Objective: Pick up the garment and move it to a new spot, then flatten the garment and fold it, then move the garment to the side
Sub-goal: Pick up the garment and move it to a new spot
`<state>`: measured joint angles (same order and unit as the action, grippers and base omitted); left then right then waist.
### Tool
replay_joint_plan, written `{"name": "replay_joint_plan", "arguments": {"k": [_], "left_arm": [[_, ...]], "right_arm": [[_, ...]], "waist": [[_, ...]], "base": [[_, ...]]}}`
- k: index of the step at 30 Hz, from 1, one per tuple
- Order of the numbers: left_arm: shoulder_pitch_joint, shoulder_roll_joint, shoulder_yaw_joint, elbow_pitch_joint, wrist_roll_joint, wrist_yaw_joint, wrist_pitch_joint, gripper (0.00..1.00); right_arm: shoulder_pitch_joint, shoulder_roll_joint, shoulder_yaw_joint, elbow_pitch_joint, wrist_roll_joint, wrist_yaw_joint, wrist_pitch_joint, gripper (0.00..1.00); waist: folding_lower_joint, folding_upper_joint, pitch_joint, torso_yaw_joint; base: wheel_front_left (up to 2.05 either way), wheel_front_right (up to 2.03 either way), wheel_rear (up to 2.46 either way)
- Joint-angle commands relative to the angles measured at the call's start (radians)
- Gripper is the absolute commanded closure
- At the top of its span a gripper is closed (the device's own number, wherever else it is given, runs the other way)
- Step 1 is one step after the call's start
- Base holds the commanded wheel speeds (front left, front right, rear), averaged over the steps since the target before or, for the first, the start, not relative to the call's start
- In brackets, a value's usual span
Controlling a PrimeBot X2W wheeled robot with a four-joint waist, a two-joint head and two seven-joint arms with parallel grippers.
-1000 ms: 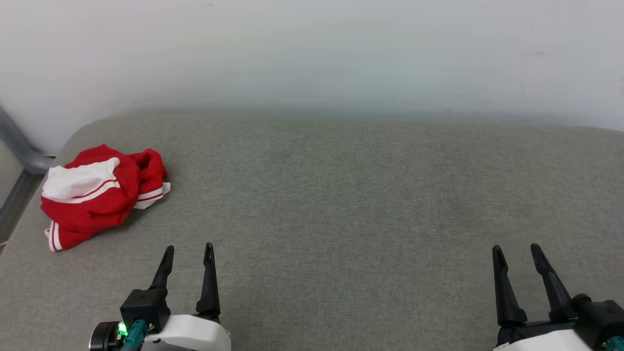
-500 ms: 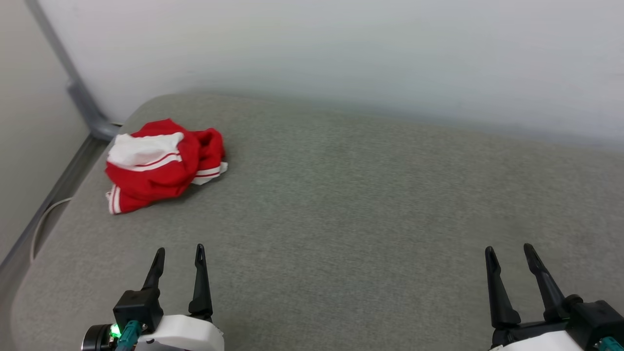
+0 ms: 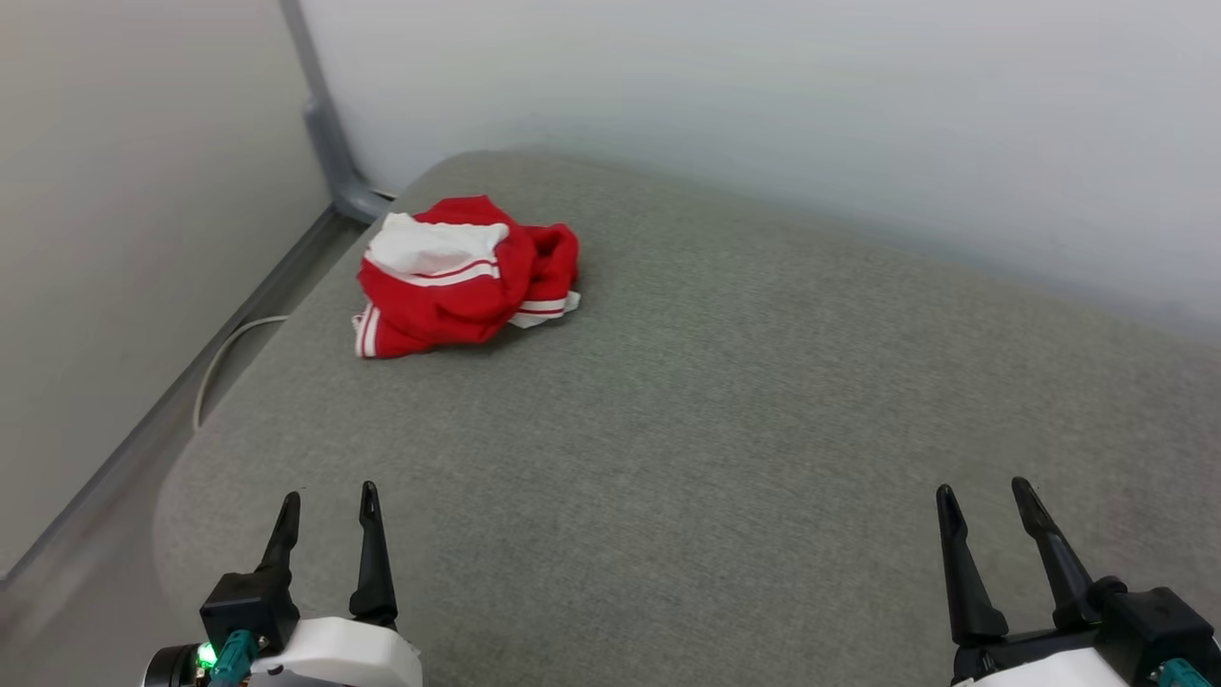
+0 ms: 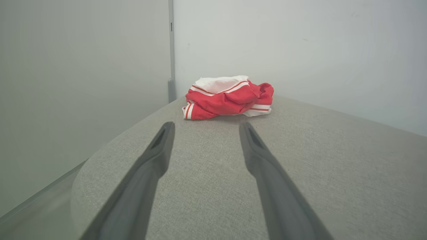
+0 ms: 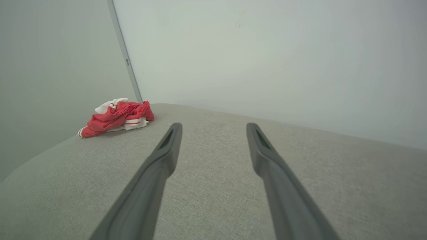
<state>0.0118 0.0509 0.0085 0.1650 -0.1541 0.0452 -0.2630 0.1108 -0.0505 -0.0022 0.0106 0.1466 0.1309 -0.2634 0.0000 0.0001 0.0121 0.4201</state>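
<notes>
On the cushion, the garment is heaped far off, ungrasped, so left tool and right tool are held wide, empty.

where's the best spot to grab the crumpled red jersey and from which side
I'd pinch the raised red fold on top of the jersey, coming down from above with the open left tool, the nearer one. It lies bunched in a low heap on the grey cushion: its edges hug the fabric, while the crown stands proud with loose cloth to close on.
</notes>
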Motion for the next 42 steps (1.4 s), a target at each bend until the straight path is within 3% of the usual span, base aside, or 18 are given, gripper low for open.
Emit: {"name": "replay_joint_plan", "arguments": {"k": [1,12,18,22,33,42], "left_arm": [[0.006,-0.001,0.005,0.000,-0.004,0.002,-0.003,0.00],[0.017,-0.001,0.027,0.005,-0.003,-0.007,-0.003,0.00],[-0.005,-0.001,0.059,0.015,-0.005,-0.013,-0.003,0.00],[-0.064,0.004,0.094,0.029,0.008,-0.044,-0.003,0.00],[-0.416,0.097,0.199,0.135,-0.020,-0.140,-0.003,0.00],[-0.702,0.217,0.143,0.266,-0.051,-0.172,-0.003,0.00]], "right_arm": [[0.001,0.001,0.002,0.001,-0.005,0.000,-0.002,0.00],[0.002,0.001,0.011,0.007,-0.005,0.000,-0.002,0.00],[-0.007,0.001,0.020,0.008,-0.014,0.000,-0.002,0.00],[-0.016,0.001,0.021,-0.001,-0.031,0.000,-0.002,0.00],[-0.081,0.001,0.016,-0.053,-0.110,0.000,-0.002,0.00],[-0.135,-0.002,0.018,-0.099,-0.155,0.000,-0.002,0.00]], "waist": [[0.0000,-0.0001,0.000,0.039],[0.0000,-0.0001,-0.001,0.085],[0.0000,-0.0001,0.004,0.068],[0.0000,-0.0001,0.025,0.045],[0.0000,-0.0001,0.165,-0.039],[0.0000,-0.0001,0.272,-0.099]], "base": [[0.00,0.00,0.00],[0.00,0.00,0.00],[0.00,0.00,0.00],[0.00,0.00,0.00],[0.00,0.00,0.00],[0.00,0.00,0.00]]}}
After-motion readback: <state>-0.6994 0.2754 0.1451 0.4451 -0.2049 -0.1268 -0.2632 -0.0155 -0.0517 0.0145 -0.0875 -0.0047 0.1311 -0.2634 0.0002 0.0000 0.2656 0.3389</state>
